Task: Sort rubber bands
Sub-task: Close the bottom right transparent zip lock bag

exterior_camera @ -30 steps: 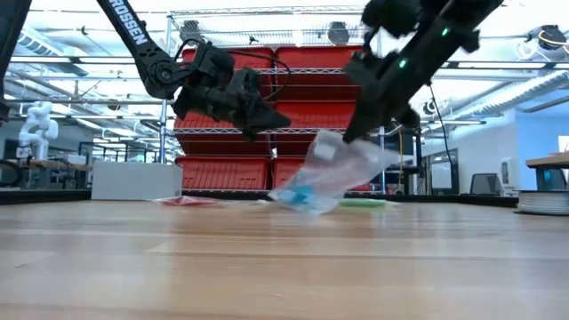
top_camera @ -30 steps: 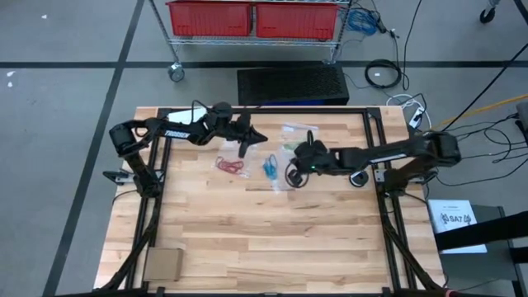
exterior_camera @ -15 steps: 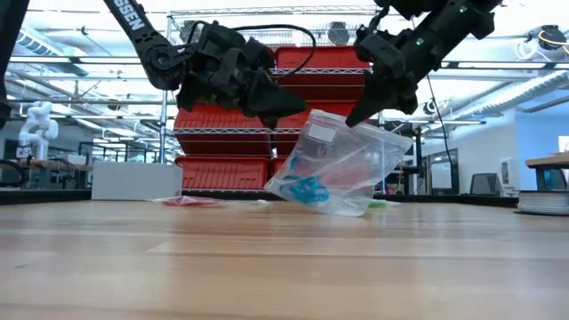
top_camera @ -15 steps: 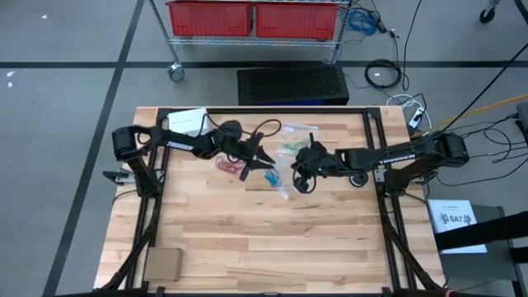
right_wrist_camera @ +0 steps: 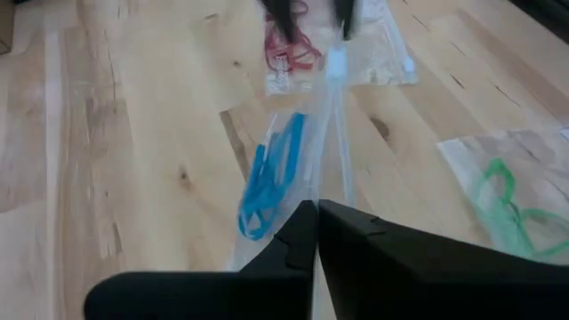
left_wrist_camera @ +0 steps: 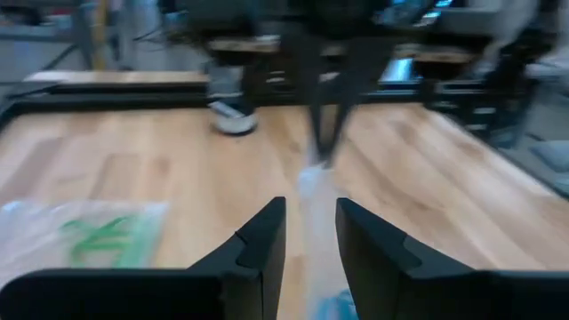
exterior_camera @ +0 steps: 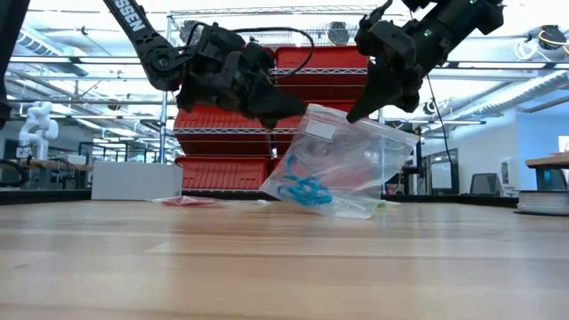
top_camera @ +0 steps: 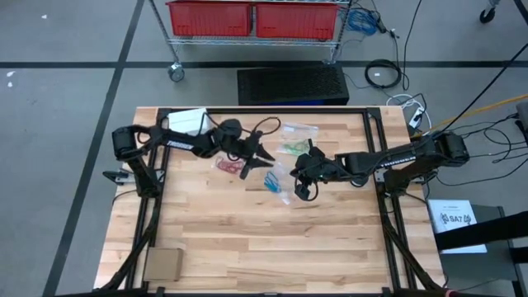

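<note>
A clear plastic bag (exterior_camera: 333,169) with blue rubber bands (exterior_camera: 302,189) inside is held up over the table's middle. My right gripper (right_wrist_camera: 316,213) is shut on it. It also shows in the high view (top_camera: 299,186). My left gripper (left_wrist_camera: 311,236) is open at the bag's other upper end (exterior_camera: 307,111), with the bag's thin edge (left_wrist_camera: 316,191) running between its fingers; I cannot tell whether they touch it. A bag with red bands (top_camera: 233,167) and a bag with green bands (top_camera: 293,148) lie flat on the table. My right gripper pinches the bag's upper edge (right_wrist_camera: 327,182) between its two shut fingers, coming slanting down from the table's right side. The bag hangs tilted below the fingers, with the blue bands (right_wrist_camera: 271,173) gathered in its lower part, which is down at the table top (exterior_camera: 356,212).
A white box stands at the far left of the table. A brown block (top_camera: 162,264) sits at the near left corner. A round roll (top_camera: 358,177) lies by the right arm. Bare wood spans the near half (top_camera: 272,239). Red bins (top_camera: 252,16) stand beyond the far edge.
My left gripper has gone toward the table's right and near edges, up to the blue-band bag's upper end. My right gripper has raised the bag's upper edge, so the bag stands higher and more spread out, with its lower part still down at the table.
</note>
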